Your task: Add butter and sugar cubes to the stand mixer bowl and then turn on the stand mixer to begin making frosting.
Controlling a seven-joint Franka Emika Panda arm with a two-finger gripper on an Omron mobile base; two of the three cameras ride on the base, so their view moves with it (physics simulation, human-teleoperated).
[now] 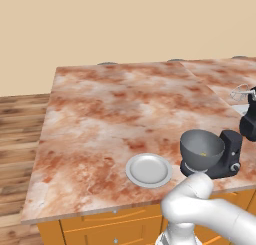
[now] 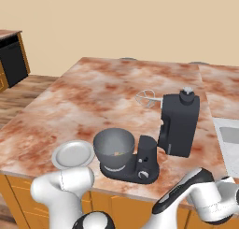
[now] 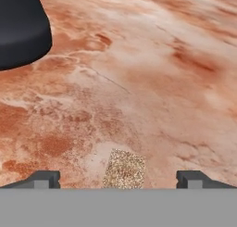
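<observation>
The hand view looks low across the marble counter [image 3: 152, 82]. A speckled tan sugar cube [image 3: 124, 168] lies on it between my two dark fingertips [image 3: 46, 179]. My gripper [image 3: 118, 179] is open around the cube and not closed on it. The black stand mixer [image 2: 177, 123] stands near the counter's front edge with its head tilted back and its whisk [image 2: 147, 99] raised. Its rounded base [image 3: 18, 27] shows at the hand view's top left. The grey stand mixer bowl [image 2: 114, 148] [image 1: 201, 148] sits on the base. A small yellowish bit, seemingly the butter [image 2: 117, 153] [image 1: 202, 154], lies inside.
A flat silver-grey plate [image 1: 148, 170] [image 2: 72, 153] lies left of the bowl near the front edge. A sink [image 2: 228, 134] is set into the counter on the right. A small round knob [image 2: 144, 175] sits on the mixer's base. A black appliance [image 2: 11, 60] stands far left.
</observation>
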